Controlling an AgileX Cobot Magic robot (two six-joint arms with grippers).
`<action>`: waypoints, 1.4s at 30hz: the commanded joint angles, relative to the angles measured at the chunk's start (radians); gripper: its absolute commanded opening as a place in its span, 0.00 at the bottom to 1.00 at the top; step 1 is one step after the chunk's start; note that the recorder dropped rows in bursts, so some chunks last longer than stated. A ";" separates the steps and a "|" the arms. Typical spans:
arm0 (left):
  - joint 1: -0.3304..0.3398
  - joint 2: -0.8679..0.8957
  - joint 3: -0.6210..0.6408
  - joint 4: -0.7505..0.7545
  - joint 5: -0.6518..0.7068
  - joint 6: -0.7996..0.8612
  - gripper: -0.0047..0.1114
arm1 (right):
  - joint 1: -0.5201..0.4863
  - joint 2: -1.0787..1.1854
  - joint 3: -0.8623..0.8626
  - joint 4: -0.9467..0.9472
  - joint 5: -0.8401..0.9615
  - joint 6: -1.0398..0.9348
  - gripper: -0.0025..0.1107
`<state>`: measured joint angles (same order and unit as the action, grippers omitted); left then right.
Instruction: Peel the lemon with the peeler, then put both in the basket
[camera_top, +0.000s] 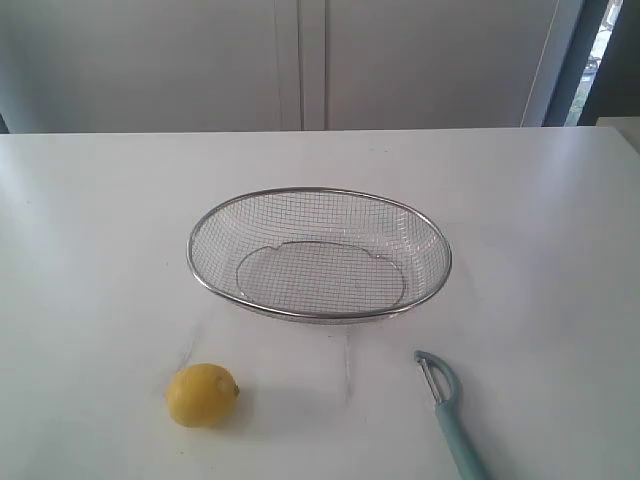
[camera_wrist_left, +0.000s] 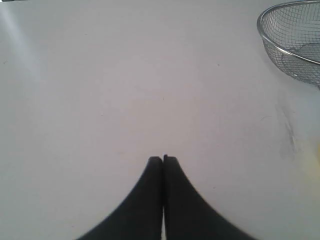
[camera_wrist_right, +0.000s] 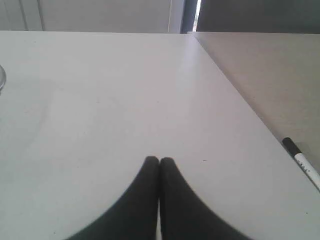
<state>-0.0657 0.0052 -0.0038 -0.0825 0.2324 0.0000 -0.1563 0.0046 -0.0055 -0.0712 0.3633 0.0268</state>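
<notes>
We see the right gripper (camera_wrist_right: 159, 161) low over the white desk (camera_wrist_right: 110, 110), its two dark fingers (camera_wrist_right: 142, 200) pressed flat together with nothing between them. The desk ahead of them is bare. At its far side edge the desk meets a greyer surface (camera_wrist_right: 260, 70), and a marker pen (camera_wrist_right: 301, 163) with a black cap and a white body lies by that seam. A thin sliver of the basket (camera_wrist_right: 2, 79) rim shows at the opposite edge.

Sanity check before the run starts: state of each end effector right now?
Left end effector: closed, holding nothing.
Right end effector: closed, holding nothing.
</notes>
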 joint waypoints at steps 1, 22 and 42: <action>0.004 -0.005 0.004 -0.006 0.001 0.000 0.04 | -0.002 -0.005 0.005 -0.003 -0.016 0.005 0.02; 0.004 -0.005 0.004 -0.006 0.001 0.000 0.04 | -0.002 -0.005 0.005 -0.003 -0.031 0.005 0.02; 0.004 -0.005 0.004 -0.006 0.001 0.000 0.04 | -0.002 -0.005 0.005 -0.005 -0.504 0.005 0.02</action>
<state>-0.0657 0.0052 -0.0038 -0.0825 0.2324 0.0000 -0.1563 0.0046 -0.0055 -0.0712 -0.0867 0.0268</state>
